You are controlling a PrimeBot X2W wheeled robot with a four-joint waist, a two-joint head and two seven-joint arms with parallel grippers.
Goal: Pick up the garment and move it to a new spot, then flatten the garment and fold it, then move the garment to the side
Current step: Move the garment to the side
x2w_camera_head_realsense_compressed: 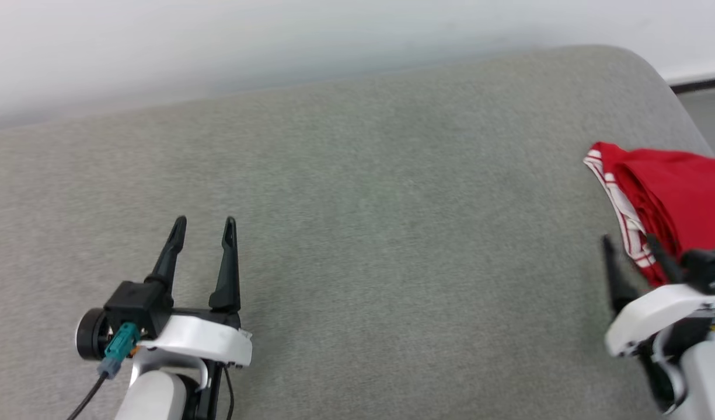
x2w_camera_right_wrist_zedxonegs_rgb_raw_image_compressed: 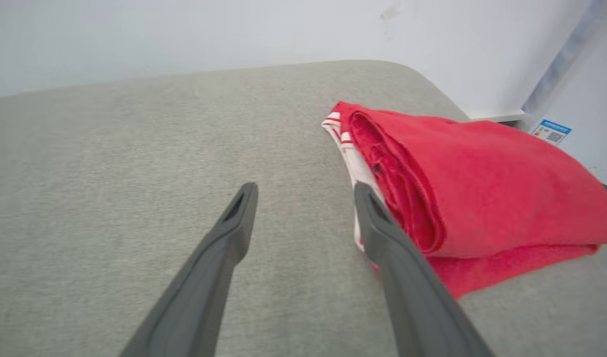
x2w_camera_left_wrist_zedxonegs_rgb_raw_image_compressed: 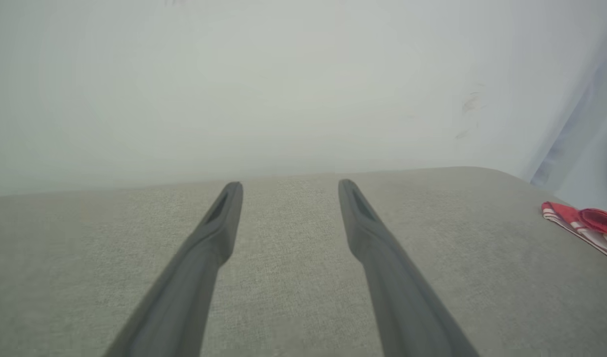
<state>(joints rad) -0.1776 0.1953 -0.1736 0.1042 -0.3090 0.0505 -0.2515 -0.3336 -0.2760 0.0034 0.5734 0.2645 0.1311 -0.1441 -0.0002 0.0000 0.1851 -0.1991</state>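
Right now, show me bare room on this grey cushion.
Free: the middle of the grey fabric cushion, between the left gripper and the folded red jersey with striped trim. Crowded: the right end, with the right gripper beside it.

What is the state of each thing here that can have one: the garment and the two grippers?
garment: folded, lying at the right end of the grey cushion, not held.
left gripper: open, empty, above bare cushion.
right gripper: open, empty, one finger close beside the garment's striped edge; contact cannot be told.
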